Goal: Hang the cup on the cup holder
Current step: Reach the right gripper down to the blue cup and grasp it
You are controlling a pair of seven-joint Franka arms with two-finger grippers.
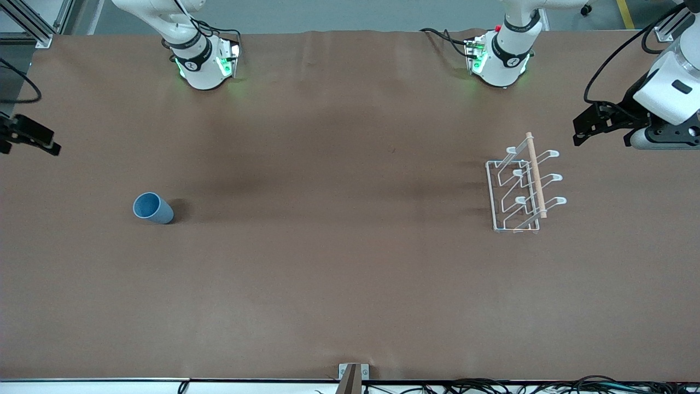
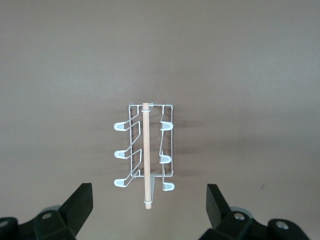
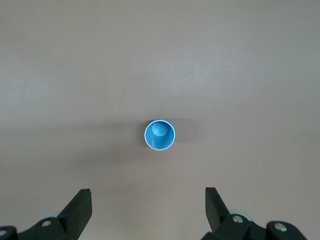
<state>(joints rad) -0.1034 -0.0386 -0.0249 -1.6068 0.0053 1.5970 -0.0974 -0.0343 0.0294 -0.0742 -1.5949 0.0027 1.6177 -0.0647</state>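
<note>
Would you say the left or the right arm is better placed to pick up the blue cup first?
The right, probably. The cup stands upright toward the right arm's end of the table, and the open right gripper looks down on it. The open left gripper faces the cup holder instead.

Cup (image 1: 152, 208) light blue; cup holder (image 1: 517, 191) white wire, pale wooden rod; table (image 1: 328, 273) plain brown.

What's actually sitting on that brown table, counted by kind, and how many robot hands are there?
Blue cup: 1
White wire cup holder: 1
Robot hands: 2, the left gripper and the right gripper, both open and empty
Total: 4
</note>
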